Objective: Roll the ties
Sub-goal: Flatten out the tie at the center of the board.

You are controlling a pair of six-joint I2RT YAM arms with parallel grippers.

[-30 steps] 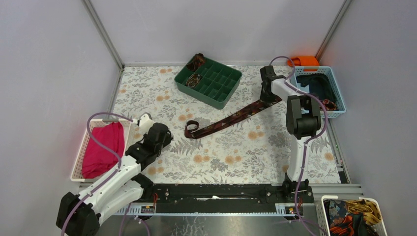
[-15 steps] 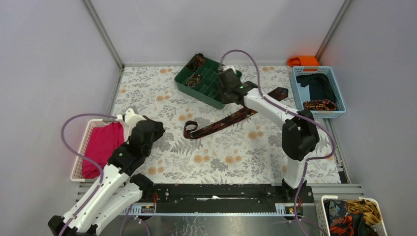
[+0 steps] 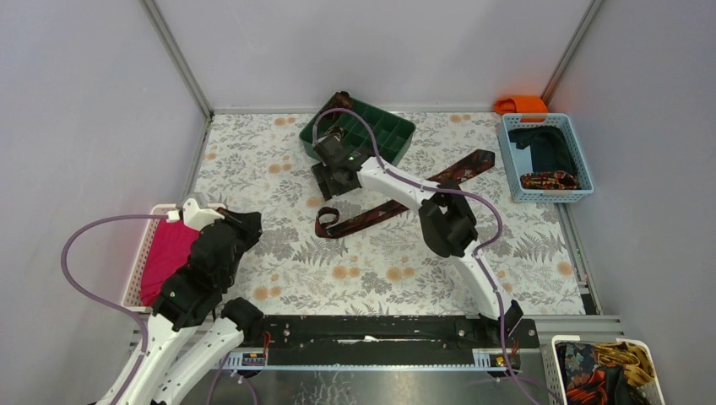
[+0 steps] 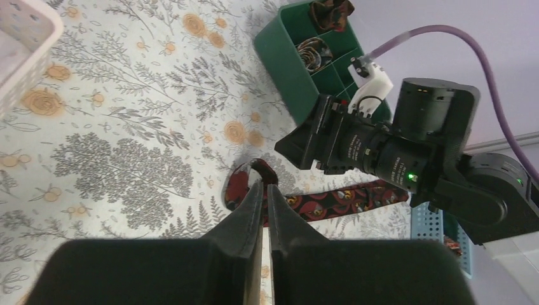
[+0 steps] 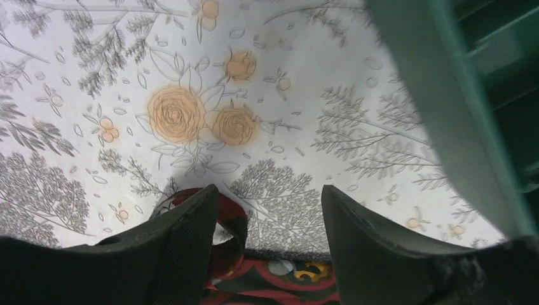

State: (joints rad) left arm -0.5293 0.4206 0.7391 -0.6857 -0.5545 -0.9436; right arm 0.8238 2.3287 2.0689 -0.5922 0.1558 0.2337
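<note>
A dark maroon tie (image 3: 397, 201) with red-orange patterning lies diagonally across the floral cloth, its narrow end curled into a loop at the lower left. My right gripper (image 3: 329, 180) hovers just beyond that loop, open. In the right wrist view (image 5: 270, 197) the loop and tie (image 5: 279, 276) sit low between the spread fingers, untouched. My left gripper (image 3: 245, 228) hangs near the pink-cloth basket, well short of the tie. Seen from the left wrist (image 4: 266, 185), it is open by only a thin slit and empty. Rolled ties (image 3: 340, 103) sit in the green tray (image 3: 404, 139).
A white basket (image 3: 145, 253) with pink cloth stands at the left edge. At the back right, a blue basket (image 3: 583, 181) holds navy cloth and a patterned tie. An orange object (image 3: 523, 104) lies behind it. Another basket (image 3: 604, 371) of ties sits at the near right.
My right arm swung left from the tie's wide end by the blue basket to the curled narrow end, and its jaws opened. My left arm drew back toward the pink basket.
</note>
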